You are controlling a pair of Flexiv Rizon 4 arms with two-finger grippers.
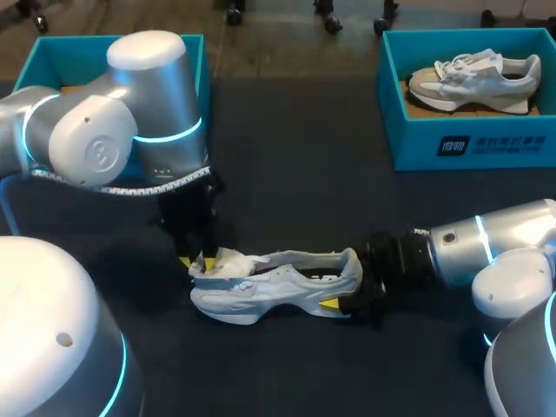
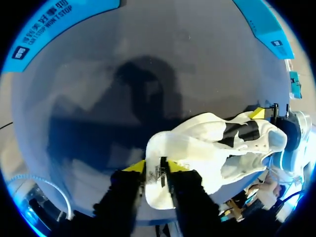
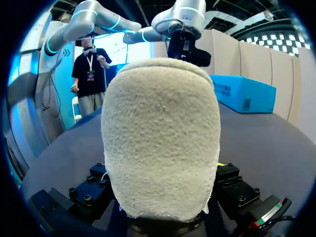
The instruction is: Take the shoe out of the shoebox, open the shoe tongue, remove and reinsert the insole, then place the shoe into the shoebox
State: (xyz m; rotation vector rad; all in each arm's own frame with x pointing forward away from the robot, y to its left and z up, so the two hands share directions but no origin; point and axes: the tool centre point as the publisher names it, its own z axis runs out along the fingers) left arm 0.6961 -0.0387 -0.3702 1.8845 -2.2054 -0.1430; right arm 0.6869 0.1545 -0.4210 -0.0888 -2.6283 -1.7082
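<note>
Shoe (image 1: 278,282) sits on the table (image 1: 295,174) between the two grippers, well apart from left box (image 1: 52,52) and right box (image 1: 469,148). Looks light, with a soft upper over a stiffer sole. Left gripper (image 2: 157,170) is pinched on a thin flap at the shoe's front end; right gripper (image 1: 340,306) clamps the padded heel. Heel and sole edge look like the firm holds; the flap will likely stretch or slip, so pull gently.

Some of the lettering I can spot: a white logo plus a row of white characters on the near wall of the far-right blue shoebox (image 1: 417,130), too small to read.
</note>
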